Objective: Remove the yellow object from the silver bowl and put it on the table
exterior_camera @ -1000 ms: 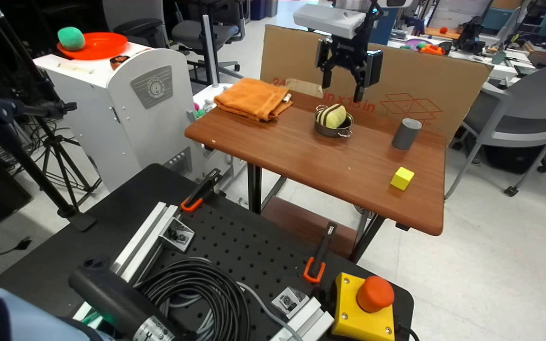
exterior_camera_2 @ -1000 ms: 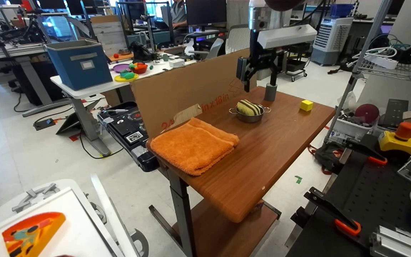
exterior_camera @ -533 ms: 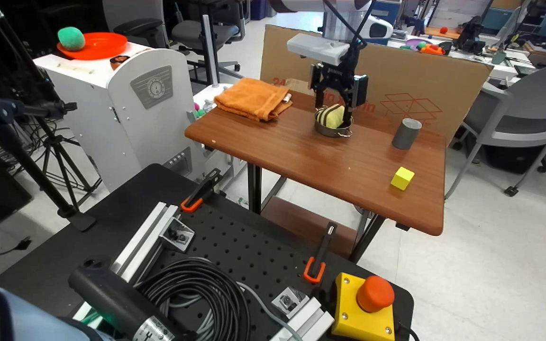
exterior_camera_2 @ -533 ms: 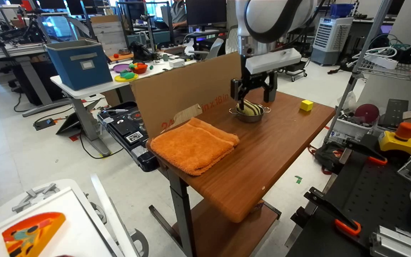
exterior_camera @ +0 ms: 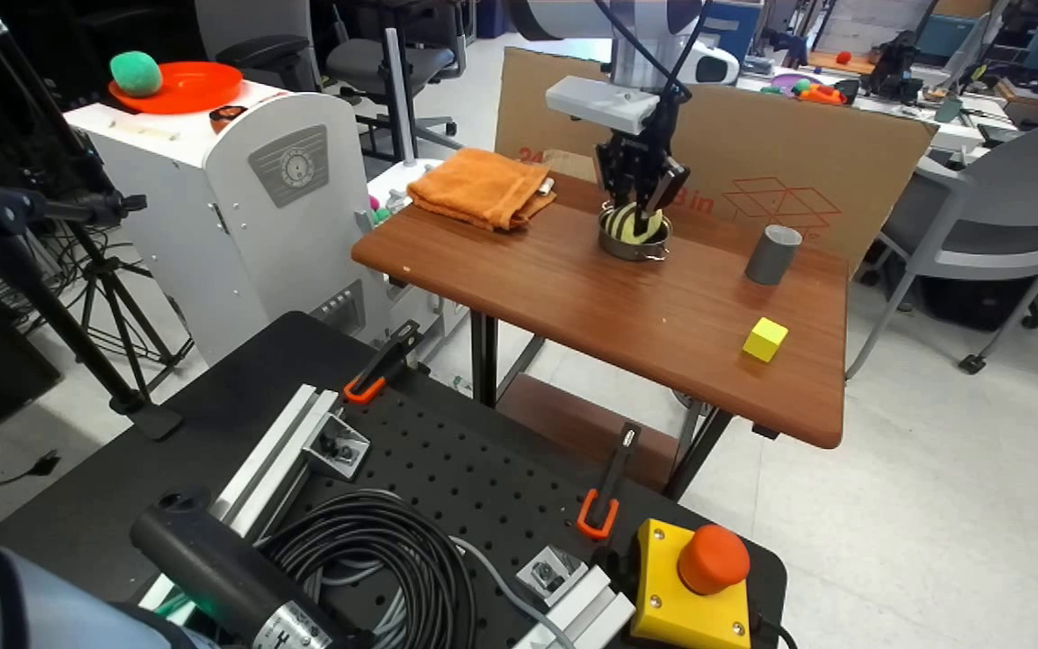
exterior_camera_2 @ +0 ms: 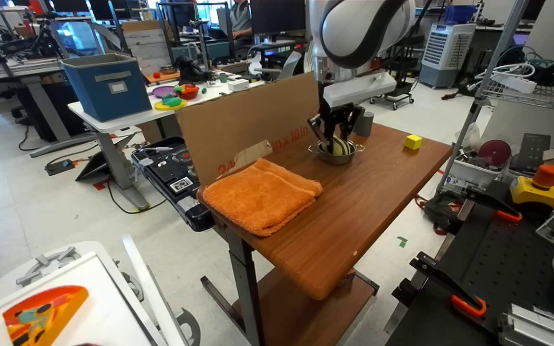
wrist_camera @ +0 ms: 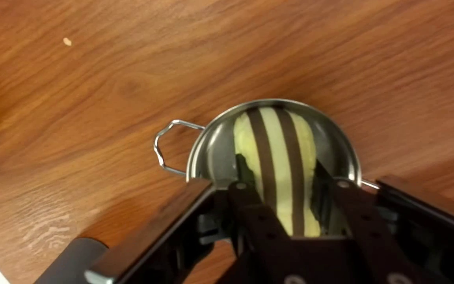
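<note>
The yellow object, rounded with dark brown stripes, sits inside the silver bowl, a shallow metal dish with two wire handles. My gripper reaches down into the bowl, its fingers pressed against both sides of the yellow object, which looks slightly squeezed. In both exterior views the gripper points down over the bowl, which rests on the brown wooden table. Part of the yellow object is hidden behind the fingers, and the gripper body covers the bowl's near side in the wrist view.
A folded orange towel lies at one end of the table. A grey cylinder and a yellow cube stand toward the opposite end. A cardboard sheet rises along the back edge.
My gripper has come down from above the bowl, fingers apart, to either side of the yellow object. Its fingers have since drawn together onto it. The bowl has barely moved.
</note>
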Controlling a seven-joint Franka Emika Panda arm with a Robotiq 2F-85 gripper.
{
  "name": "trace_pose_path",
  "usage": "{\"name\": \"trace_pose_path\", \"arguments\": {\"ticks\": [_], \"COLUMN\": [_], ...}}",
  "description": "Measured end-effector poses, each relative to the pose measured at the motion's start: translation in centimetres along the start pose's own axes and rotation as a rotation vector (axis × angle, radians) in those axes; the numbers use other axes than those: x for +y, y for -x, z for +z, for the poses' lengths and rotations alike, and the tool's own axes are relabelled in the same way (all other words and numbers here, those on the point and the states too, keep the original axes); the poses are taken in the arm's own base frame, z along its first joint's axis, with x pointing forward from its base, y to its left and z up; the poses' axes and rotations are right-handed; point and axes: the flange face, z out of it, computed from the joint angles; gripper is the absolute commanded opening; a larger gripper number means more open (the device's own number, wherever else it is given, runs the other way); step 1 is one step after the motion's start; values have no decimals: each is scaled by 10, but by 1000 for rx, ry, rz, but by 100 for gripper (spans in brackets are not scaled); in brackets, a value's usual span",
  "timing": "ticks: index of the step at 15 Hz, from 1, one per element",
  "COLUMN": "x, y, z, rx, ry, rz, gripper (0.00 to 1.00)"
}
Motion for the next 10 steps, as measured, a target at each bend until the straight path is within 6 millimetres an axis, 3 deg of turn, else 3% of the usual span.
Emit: {"name": "trace_pose_path", "arguments": {"ticks": [2,4,7,10], "x": [-1,0,5,5], "y": [-2,-3,1,21], "z": [-4,-13,-42,-73], "rx": [7,18,42,44], "ry": [-3,-10,-26,-56], "rz": [1,2,-2,-38], "gripper": [1,4,3,3]}}
